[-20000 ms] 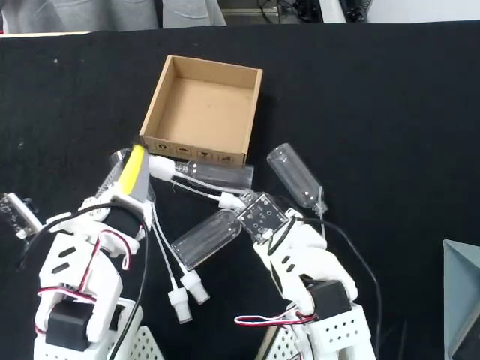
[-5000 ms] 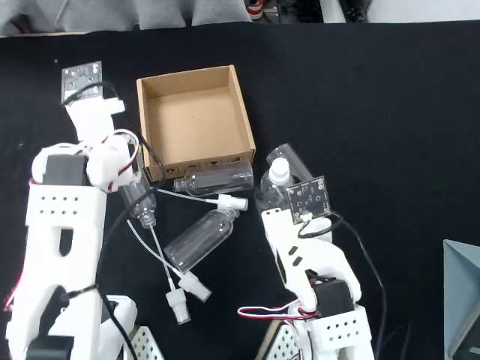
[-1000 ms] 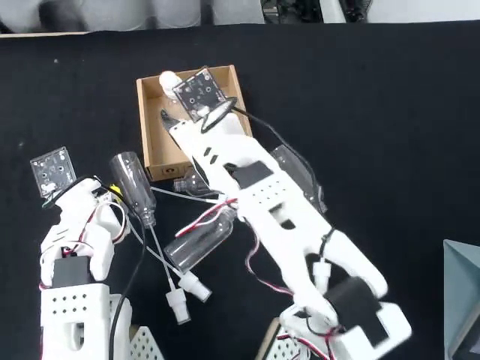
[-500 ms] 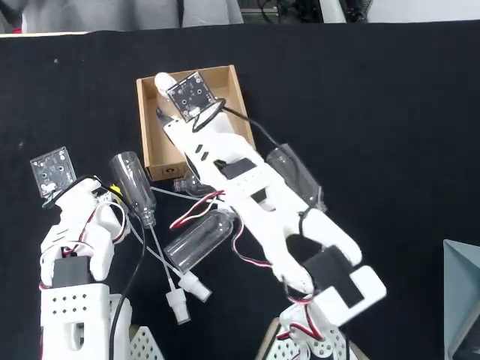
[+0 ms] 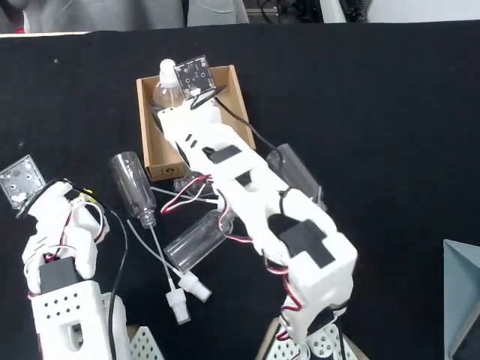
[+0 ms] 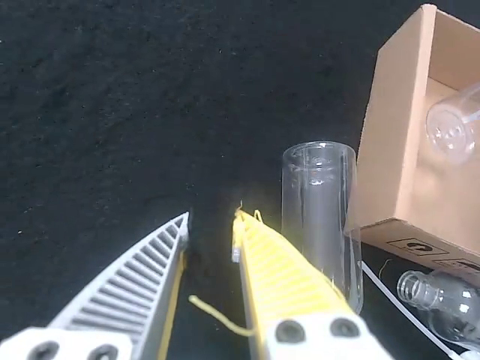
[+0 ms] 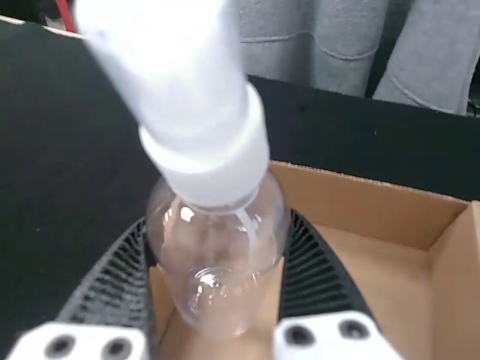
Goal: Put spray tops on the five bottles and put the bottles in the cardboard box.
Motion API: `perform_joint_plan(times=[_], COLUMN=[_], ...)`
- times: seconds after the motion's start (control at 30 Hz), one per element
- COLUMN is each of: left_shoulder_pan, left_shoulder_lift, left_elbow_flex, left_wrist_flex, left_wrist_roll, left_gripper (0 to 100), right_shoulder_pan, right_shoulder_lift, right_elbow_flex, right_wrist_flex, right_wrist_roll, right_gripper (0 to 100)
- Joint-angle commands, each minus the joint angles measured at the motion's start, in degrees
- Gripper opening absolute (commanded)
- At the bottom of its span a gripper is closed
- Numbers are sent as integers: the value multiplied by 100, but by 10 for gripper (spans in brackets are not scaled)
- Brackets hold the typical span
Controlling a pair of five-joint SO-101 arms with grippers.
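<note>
Brown, open-topped cardboard box (image 5: 147, 142) sits on the black table (image 5: 390, 112). The right gripper (image 7: 217, 300) is clamped round a clear plastic bottle with a white spray top (image 7: 214, 247), held upright in the box's far corner. The left gripper (image 6: 210, 221) hangs empty, fingers nearly closed, just beside a clear capless bottle (image 6: 319, 210) lying outside the box. 2 loose white spray tops (image 5: 186, 292) lie nearby.

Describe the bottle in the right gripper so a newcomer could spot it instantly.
Find the open brown cardboard box on the black table. At its far left corner the right gripper holds a clear plastic bottle. The other clear bottles lie outside the box; this one carries a white spray top.
</note>
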Motion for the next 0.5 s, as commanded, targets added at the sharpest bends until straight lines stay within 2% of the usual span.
perform_joint_plan(times=[0.0,0.47], left_shoulder_pan=[-75,-57], left_shoulder_lift=[-105,-105], left_elbow_flex=[-470,-479], left_wrist_flex=[-97,-88], left_wrist_roll=[35,35], left_gripper=[82,82], right_shoulder_pan=[-114,-88], right_shoulder_lift=[110,1965], right_elbow_flex=[-655,-2220], right_wrist_flex=[18,26], right_wrist_roll=[-70,-44], right_gripper=[33,33])
